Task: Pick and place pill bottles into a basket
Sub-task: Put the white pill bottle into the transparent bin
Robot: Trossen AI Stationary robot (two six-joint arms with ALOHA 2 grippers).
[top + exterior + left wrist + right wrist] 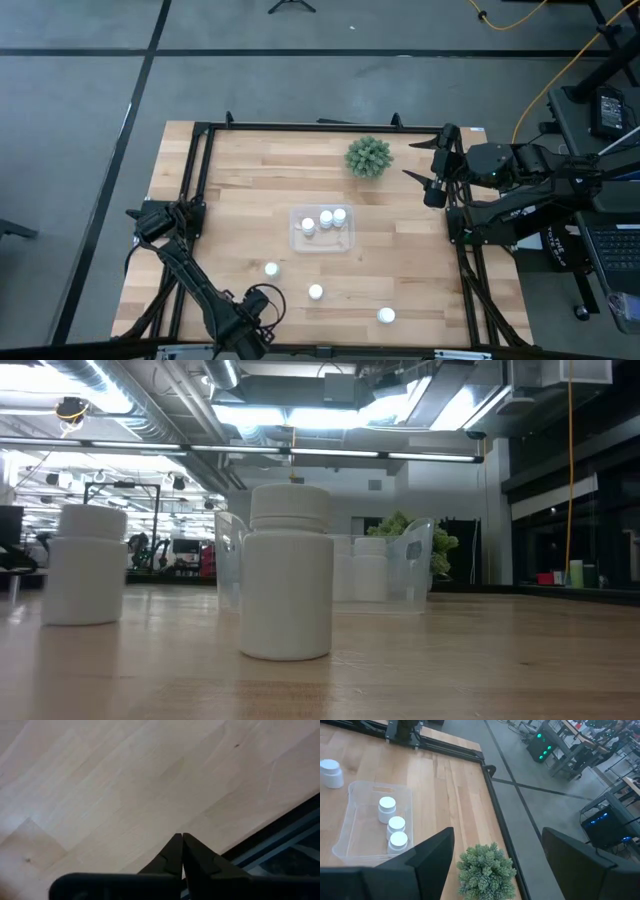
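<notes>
Three pill bottles (325, 219) stand in a row inside the clear basket (296, 243) at the middle of the wooden table (240, 180), while three more bottles stand loose on the bare boards nearer the front edge: one (271, 269) just off the basket's front left corner, one (316, 292) in front of the basket, and one (386, 315) farther toward the right. A spiky green plant (368, 157) sits behind the basket, toward the table's back edge.

At the front left of the table, the left gripper (182, 838) hangs low over bare wood close to the table's edge, its two dark fingertips pressed together with nothing between them. On the opposite side, the right gripper (428, 172) is poised near the back right corner, just beside the plant, its fingers (432, 855) spread wide and empty; its wrist camera looks down past them onto the plant and the basket with its three capped bottles.

From table height, two loose bottles loom in the foreground, with the see-through basket and the plant visible behind them.
</notes>
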